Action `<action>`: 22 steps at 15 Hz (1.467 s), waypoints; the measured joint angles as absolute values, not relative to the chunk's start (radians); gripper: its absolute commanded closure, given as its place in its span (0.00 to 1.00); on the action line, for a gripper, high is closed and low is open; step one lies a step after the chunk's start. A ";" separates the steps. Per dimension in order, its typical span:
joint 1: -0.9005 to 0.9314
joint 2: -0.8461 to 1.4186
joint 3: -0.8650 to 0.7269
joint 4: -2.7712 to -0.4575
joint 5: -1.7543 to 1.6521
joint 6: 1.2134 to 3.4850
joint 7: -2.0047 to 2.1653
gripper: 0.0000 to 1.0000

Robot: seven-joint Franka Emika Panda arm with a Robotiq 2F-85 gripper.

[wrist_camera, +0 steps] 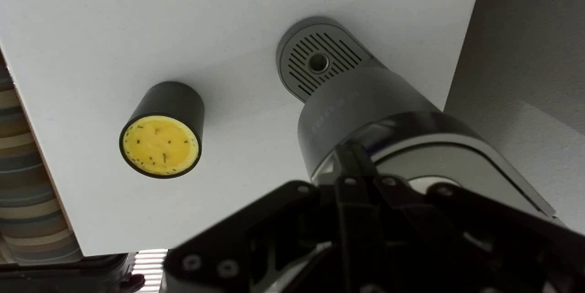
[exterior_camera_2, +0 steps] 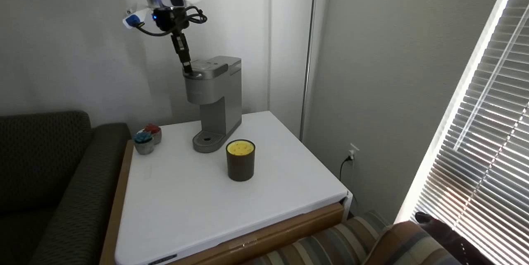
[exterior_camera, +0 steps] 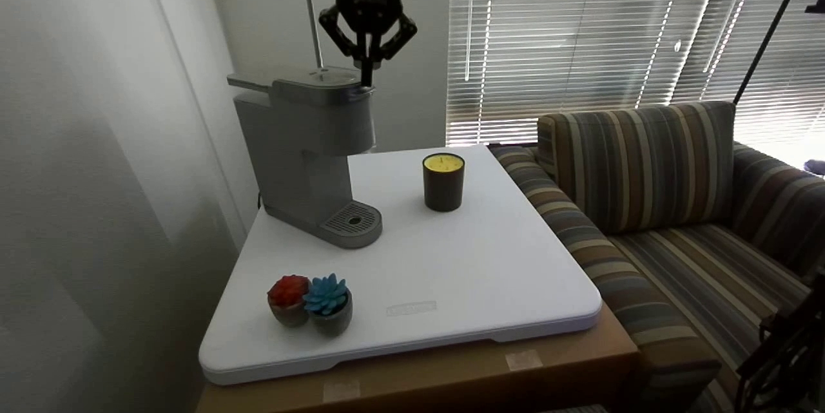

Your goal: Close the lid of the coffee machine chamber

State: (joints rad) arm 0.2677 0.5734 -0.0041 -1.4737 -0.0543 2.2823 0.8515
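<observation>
Evidently the closing was all but finished: the lid (exterior_camera_2: 206,68) lay over the coffee machine chamber (exterior_camera: 332,122), roughly level along the top of the grey machine (exterior_camera: 300,171), and it looked lowered in both exterior views. Whether it had latched could not be told, so a last firm press may have been left, and after that only backing away. The pincer (exterior_camera: 367,82) pointed down at the lid's front rim, its fingers drawn right together, with no gap and nothing visible between them. Its tips seemed to touch that rim, since no space showed there in both exterior views; how hard they bore down was hidden. It gripped nothing and probably served as a blunt pusher. The machine stood on the worktop (exterior_camera: 490,258), well apart from the dark jar (exterior_camera: 443,186).
</observation>
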 measured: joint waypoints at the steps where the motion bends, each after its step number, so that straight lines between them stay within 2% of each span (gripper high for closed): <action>1: 0.268 0.573 -0.004 -1.473 -0.054 2.282 0.851 1.00; 5: 0.268 0.573 -0.004 -1.473 -0.054 2.282 0.851 1.00; 6: 0.268 0.573 -0.004 -1.473 -0.054 2.282 0.851 0.94; 9: 0.268 0.573 -0.004 -1.473 -0.055 2.282 0.852 0.91; 11: 0.268 0.573 -0.004 -1.473 -0.055 2.282 0.852 0.71; 17: 0.266 0.517 0.013 -1.444 -0.044 2.358 0.770 0.29; 21: 0.241 0.423 0.071 -1.415 0.062 2.404 0.591 0.03; 22: 0.227 0.413 0.094 -1.407 0.114 2.405 0.527 0.00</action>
